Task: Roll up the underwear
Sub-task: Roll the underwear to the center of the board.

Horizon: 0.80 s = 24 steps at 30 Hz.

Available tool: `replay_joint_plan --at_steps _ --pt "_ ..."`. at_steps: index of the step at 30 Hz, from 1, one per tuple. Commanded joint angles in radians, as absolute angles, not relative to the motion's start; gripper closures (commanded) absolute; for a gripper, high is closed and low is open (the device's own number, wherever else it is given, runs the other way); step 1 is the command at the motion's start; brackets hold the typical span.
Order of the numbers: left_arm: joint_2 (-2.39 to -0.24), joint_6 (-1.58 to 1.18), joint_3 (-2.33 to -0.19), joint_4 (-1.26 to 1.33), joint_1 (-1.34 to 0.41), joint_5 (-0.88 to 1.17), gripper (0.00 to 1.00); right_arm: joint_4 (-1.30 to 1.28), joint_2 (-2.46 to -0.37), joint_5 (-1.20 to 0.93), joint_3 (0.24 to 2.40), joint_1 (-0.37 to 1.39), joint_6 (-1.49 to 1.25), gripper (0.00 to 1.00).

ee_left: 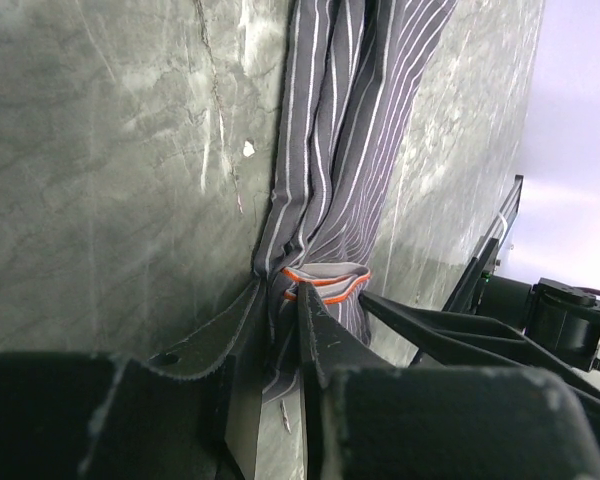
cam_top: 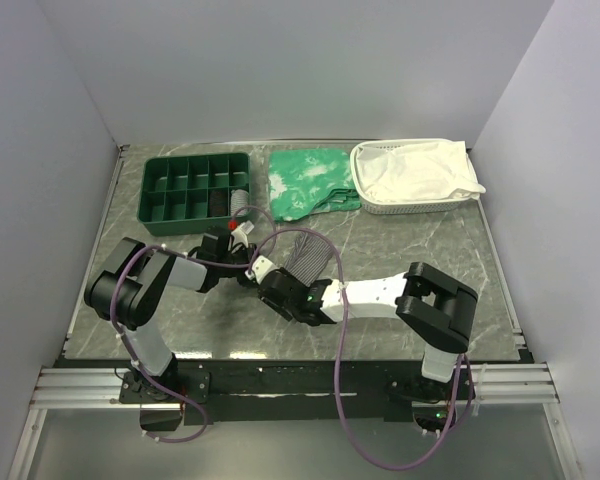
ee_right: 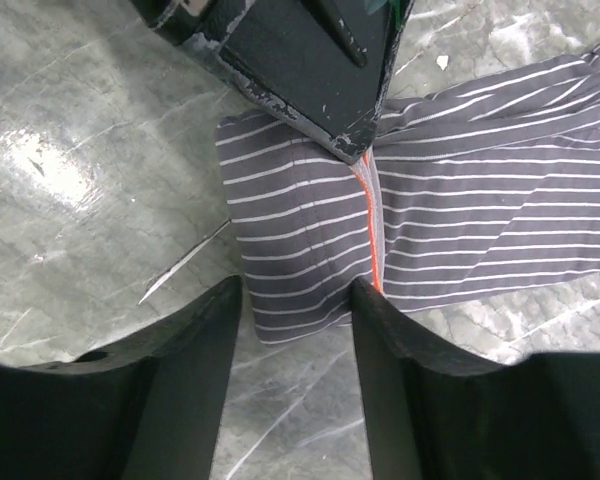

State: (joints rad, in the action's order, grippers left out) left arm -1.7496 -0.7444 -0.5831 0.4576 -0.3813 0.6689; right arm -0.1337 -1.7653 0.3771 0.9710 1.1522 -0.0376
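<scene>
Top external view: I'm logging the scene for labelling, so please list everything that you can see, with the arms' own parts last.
table: one, grey-green marble pattern, under everything
underwear: one, grey with fine pale stripes and an orange-red band, table centre, between the two grippers
compartment tray: one, dark green, far left
green cloth: one, green with white pattern, far middle, beside the tray
basket: one, white mesh, far right
white cloth: one, white, lying in the basket
cables: count unclear, purple, looping along the arms
left gripper: one, black, pinched shut on the underwear's waistband
right gripper: one, black, jaws open astride the folded edge
</scene>
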Motion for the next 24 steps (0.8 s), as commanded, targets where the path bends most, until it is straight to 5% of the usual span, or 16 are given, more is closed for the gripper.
replay_joint_plan --at_steps 1,6,11,15,18,24 --pt "-1.773 -0.673 -0.561 0.298 -0.393 0.618 0.79 -0.114 -1.795 0.357 0.943 1.155 -0.067 0.56" --pt "-1.763 -0.672 -0.565 0.279 -0.391 0.606 0.79 -0.114 -1.787 0.338 0.92 1.154 -0.077 0.75" --pt "-1.704 -0.69 -0.572 0.244 -0.384 0.56 0.74 -0.112 -1.755 0.249 0.908 1.149 -0.09 0.79" --pt "-1.611 -0.71 -0.584 0.172 -0.35 0.486 0.62 -0.094 -1.727 0.126 0.91 1.129 -0.118 0.8" --pt "-1.548 -0.721 -0.595 0.132 -0.313 0.42 0.42 -0.078 -1.717 0.037 0.914 1.109 -0.14 0.79" --pt "-1.456 -0.732 -0.594 0.057 -0.267 0.328 0.3 -0.022 -1.709 -0.178 0.893 1.043 -0.182 0.78"
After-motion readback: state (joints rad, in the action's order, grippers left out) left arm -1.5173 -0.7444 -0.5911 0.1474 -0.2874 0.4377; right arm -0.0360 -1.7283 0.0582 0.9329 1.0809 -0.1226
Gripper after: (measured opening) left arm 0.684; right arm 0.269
